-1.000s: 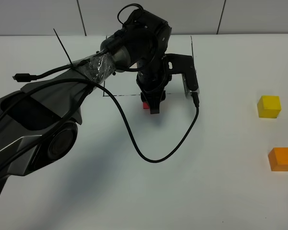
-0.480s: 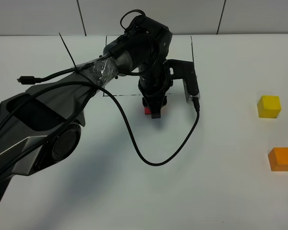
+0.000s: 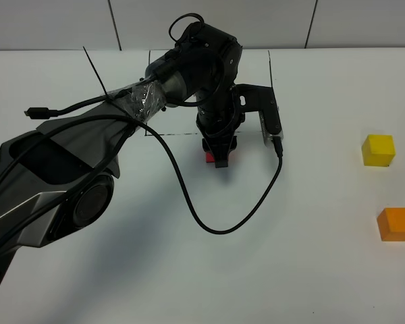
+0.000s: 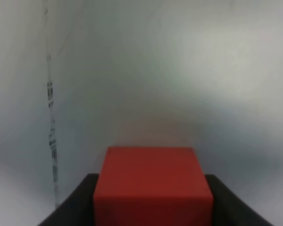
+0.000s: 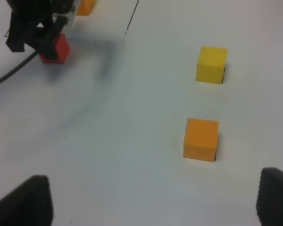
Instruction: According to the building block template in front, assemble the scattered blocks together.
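"What hides the red cube?"
"The left gripper covers most of it; its wrist view is blurred."
"Anything cut off?"
"An orange piece, by the picture's edge."

- The yellow cube and the orange cube sit apart on the white bench.
- The red cube sits in the dark left hand.
- The right hand is spread wide.

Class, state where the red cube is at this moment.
In the exterior high view the red cube is near the upper middle, clamped in the left gripper just below the dashed line, well left of the yellow cube and orange cube.
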Robot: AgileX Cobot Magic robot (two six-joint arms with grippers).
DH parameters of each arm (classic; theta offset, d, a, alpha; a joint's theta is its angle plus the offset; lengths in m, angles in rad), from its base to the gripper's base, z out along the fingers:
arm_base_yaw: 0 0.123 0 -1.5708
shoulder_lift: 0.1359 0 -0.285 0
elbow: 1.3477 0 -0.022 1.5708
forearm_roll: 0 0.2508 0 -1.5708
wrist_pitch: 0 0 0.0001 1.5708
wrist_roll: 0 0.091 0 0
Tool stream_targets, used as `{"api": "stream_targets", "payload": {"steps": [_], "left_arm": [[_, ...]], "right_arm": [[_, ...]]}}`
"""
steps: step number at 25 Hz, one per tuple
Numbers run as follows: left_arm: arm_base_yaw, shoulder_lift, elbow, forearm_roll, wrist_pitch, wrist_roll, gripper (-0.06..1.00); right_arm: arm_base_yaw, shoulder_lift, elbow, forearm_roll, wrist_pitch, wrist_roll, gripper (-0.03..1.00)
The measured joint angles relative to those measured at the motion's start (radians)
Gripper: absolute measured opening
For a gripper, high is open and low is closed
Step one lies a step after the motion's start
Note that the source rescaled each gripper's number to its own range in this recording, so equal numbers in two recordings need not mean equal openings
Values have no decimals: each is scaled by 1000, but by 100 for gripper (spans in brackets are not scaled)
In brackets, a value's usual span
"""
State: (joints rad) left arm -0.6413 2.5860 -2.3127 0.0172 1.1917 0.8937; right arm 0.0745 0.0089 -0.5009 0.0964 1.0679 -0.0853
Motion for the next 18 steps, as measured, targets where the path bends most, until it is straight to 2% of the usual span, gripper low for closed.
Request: {"api": "stream_targets", "payload": {"steps": [6, 8, 10, 16, 18], "left_arm": [[0, 1, 0, 0, 0, 0, 1], [1, 2, 0, -8, 0, -1, 7], [1, 9, 0, -17, 0, -2, 20], [0, 0, 0, -17, 0, -2, 69], [0, -22, 0, -17, 0, -2, 81]], "right_arm": [[0, 0, 0, 0, 0, 0, 75], [0, 0, 0, 0, 0, 0, 75], [0, 0, 0, 0, 0, 0, 75], [0, 0, 0, 0, 0, 1, 75], [0, 0, 0, 0, 0, 1, 75]]}}
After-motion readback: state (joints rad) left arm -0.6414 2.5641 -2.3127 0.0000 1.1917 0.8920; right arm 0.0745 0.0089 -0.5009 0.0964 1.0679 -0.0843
